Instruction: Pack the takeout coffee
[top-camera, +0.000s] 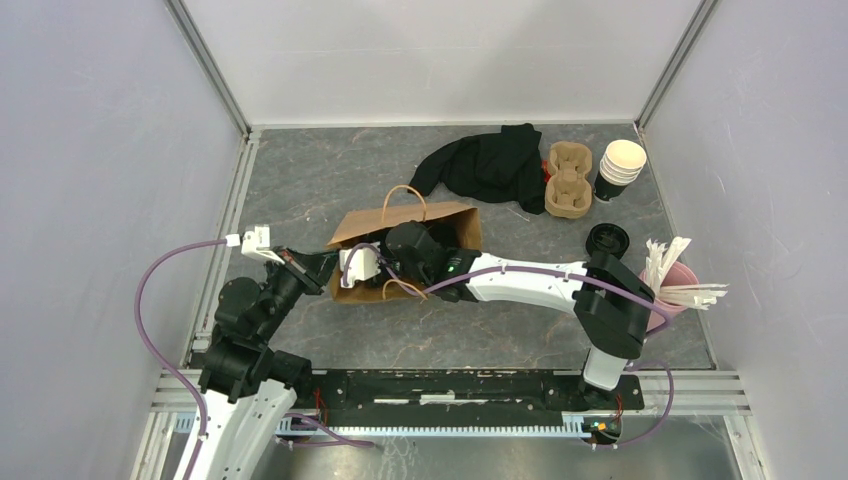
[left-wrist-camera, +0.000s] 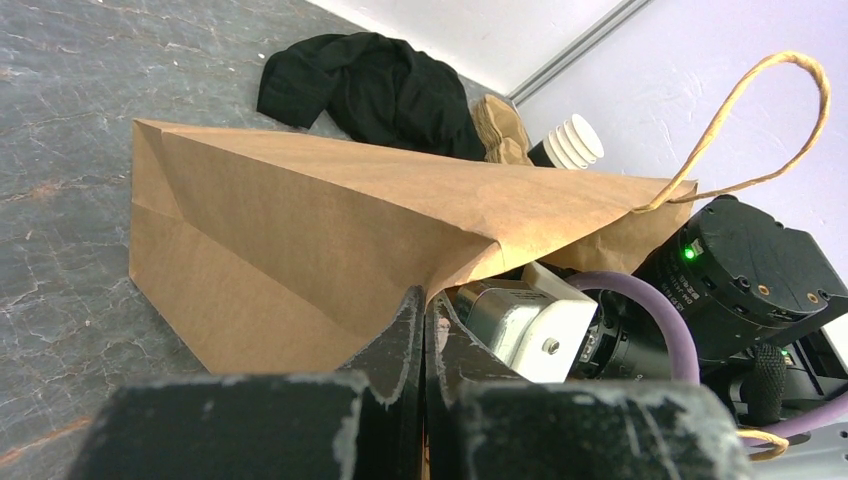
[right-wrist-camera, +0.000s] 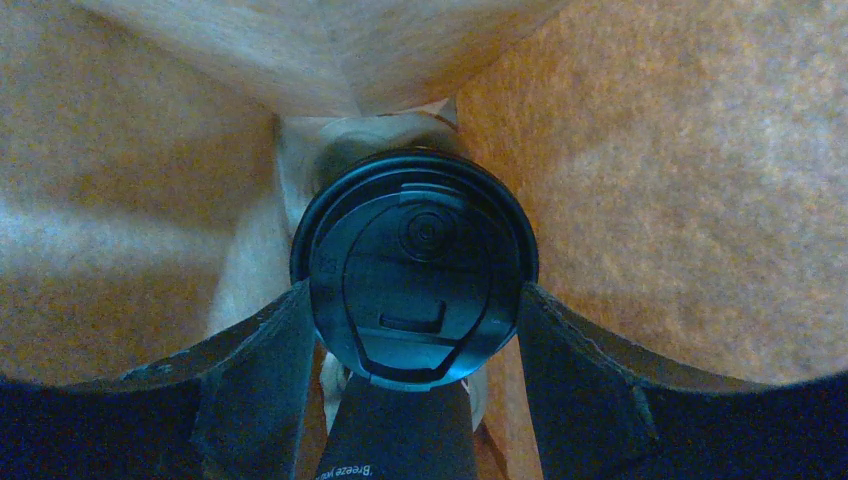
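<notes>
The brown paper bag with twine handles (top-camera: 450, 225) stands upright on the grey tabletop (top-camera: 300, 180). From above, the right tool can be seen reaching into its open mouth. Only the right wrist view looks deep inside the bag. There the right tool (right-wrist-camera: 418, 330) stands wide, its 2 fingers (right-wrist-camera: 250, 390) touching opposite sides of 1 black lidded takeout coffee cup (right-wrist-camera: 415, 265), gripped deep inside the bag. The lid hides the cup's body. A pale shape behind it is too blurred to name. The left tool (left-wrist-camera: 424, 312) is fully closed at the bag's mouth; whether it pinches paper, I cannot tell.
</notes>
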